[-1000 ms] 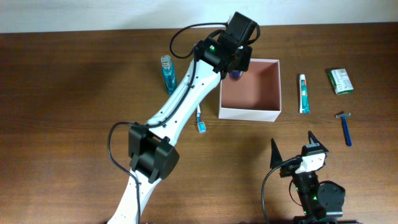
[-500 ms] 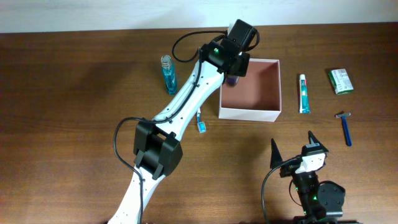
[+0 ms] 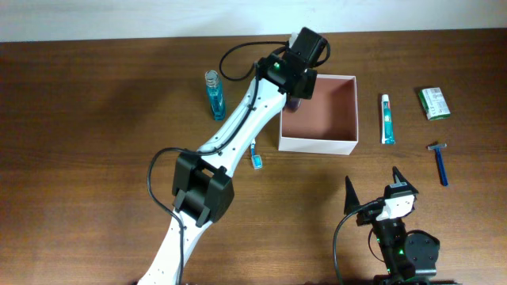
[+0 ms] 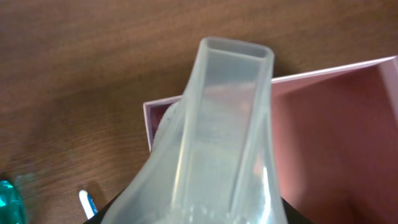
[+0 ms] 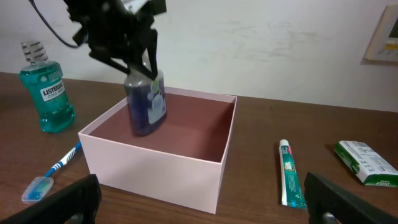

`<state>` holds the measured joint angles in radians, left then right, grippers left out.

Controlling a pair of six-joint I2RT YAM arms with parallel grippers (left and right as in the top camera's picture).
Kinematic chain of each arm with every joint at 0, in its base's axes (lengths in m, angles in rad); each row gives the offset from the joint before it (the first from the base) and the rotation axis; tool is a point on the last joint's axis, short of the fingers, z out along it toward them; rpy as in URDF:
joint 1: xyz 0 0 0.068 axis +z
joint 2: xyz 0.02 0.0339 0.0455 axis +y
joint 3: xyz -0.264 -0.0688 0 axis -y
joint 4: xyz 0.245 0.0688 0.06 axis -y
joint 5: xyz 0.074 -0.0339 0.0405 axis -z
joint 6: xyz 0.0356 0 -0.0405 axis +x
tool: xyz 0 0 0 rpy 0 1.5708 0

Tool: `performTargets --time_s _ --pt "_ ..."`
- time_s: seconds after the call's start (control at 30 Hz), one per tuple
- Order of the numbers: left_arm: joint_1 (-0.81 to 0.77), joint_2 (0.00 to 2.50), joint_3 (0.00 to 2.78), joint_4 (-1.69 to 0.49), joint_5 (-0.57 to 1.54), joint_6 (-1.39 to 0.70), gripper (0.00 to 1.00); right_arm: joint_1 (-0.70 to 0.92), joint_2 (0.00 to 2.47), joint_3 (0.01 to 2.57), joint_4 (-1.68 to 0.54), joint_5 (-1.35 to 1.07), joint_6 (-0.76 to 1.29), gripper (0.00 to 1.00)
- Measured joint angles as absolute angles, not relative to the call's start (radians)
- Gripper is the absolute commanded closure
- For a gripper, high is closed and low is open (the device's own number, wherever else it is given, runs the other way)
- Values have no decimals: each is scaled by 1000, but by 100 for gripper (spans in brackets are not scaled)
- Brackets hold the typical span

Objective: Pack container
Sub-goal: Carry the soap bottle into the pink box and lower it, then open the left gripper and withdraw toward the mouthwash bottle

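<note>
Left gripper (image 5: 138,62) clamped on bottle (image 5: 147,102) top, held over container's (image 5: 155,171) far-left corner, base apparently inside. Right gripper (image 3: 372,180) parked before container, jaws spread. Container judged light, thin-walled, easily shoved; rim wall best grasped.

In the left wrist view the bottle (image 4: 217,137) is blurred, its base cut off below; the mouthwash (image 4: 10,200) and toothbrush (image 4: 86,201) are clipped at the lower edge. Overhead, the left arm (image 3: 238,127) covers most of the bottle.
</note>
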<state>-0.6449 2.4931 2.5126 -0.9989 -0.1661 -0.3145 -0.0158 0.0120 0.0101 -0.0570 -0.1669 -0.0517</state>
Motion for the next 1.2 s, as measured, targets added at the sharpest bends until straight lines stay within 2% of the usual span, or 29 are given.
performTargets --time_s 0.13,0.17,0.2,0.4,0.5,1.1,1.17,1.2 --pt "-645 2506 2513 -1000 -166 -315 72 -16 12 10 -57 -167 -52 1" --pt "-645 2506 2513 -999 -166 -315 64 -16 12 10 -57 -167 -52 1" --pt "-645 2506 2513 -999 -166 -315 61 -16 12 10 -57 -167 -52 1" --pt "-645 2506 2513 -999 -167 -315 59 -16 12 10 -57 -167 -51 1" --pt "-645 2506 2513 -999 -166 -315 47 -16 12 10 -57 -167 -52 1" --pt "-645 2506 2562 -1002 -173 -318 46 -16 12 10 -57 -167 -52 1" --pt "-645 2506 2617 -1031 -173 -317 45 -16 12 10 -57 -167 -52 1" --pt "-645 2506 2653 -1044 -173 -315 38 -16 12 10 -57 -167 -52 1"
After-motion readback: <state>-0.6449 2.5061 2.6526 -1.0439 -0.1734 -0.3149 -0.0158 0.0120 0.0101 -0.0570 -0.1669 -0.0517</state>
